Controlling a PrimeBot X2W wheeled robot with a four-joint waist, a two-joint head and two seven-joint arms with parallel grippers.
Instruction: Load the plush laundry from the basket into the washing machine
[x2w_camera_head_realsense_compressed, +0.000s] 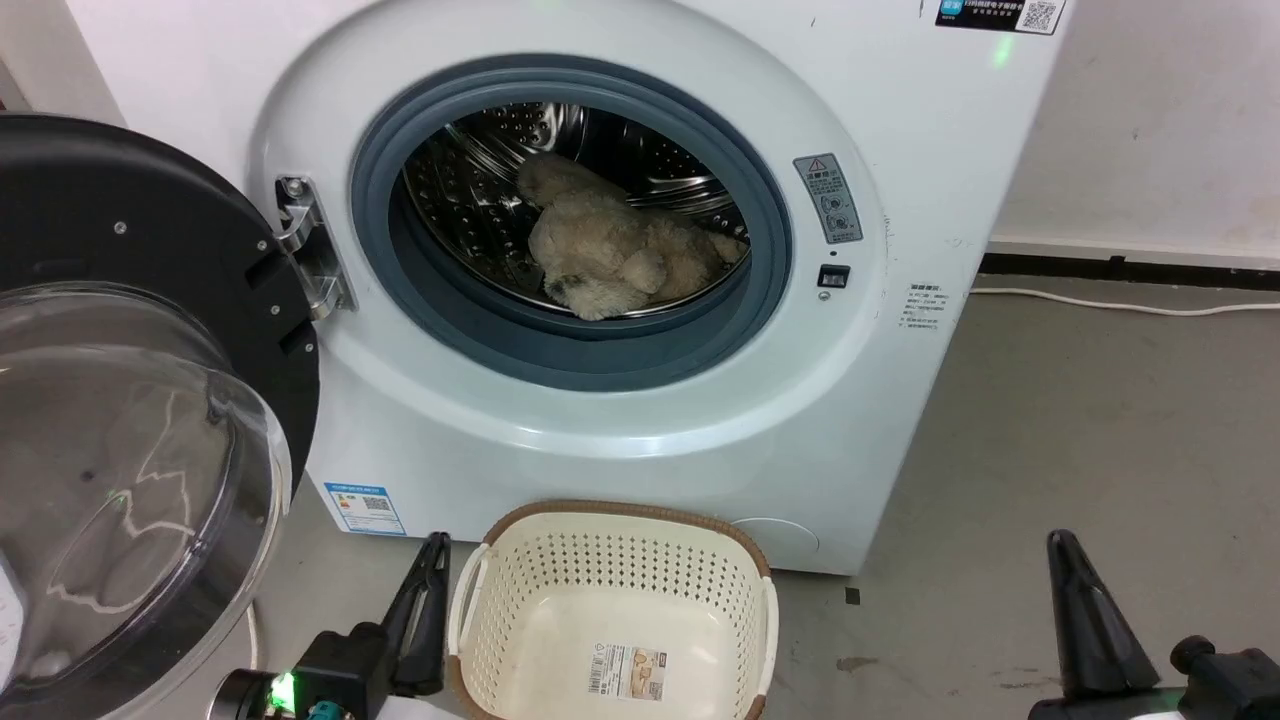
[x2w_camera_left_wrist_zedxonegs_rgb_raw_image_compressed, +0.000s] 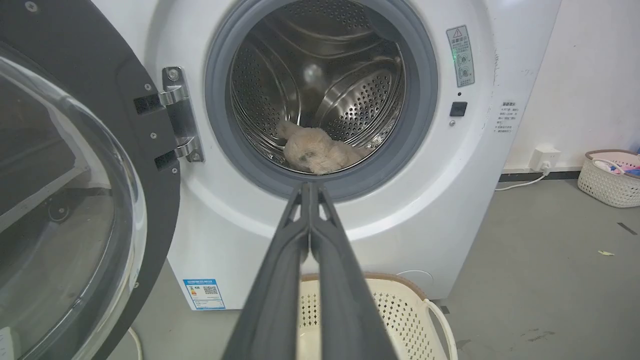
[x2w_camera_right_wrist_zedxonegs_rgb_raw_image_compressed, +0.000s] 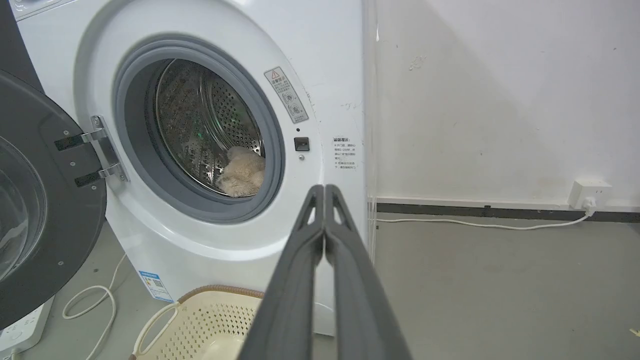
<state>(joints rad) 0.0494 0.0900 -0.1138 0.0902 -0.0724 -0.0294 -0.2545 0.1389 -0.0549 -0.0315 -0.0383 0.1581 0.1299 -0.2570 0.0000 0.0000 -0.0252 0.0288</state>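
Note:
The beige plush laundry lies inside the steel drum of the white washing machine, behind the grey door ring; it also shows in the drum. The cream basket stands on the floor below the machine's opening, holding nothing but its label sticker. My left gripper is shut with nothing in it, just left of the basket. My right gripper is shut and bare too, over the floor to the basket's right. In the wrist views both finger pairs are pressed together.
The black-framed bubble door hangs open at the left, close to my left arm. A white cable runs along the wall base on the right. A second basket with laundry sits far right. A power strip and cord lie under the door.

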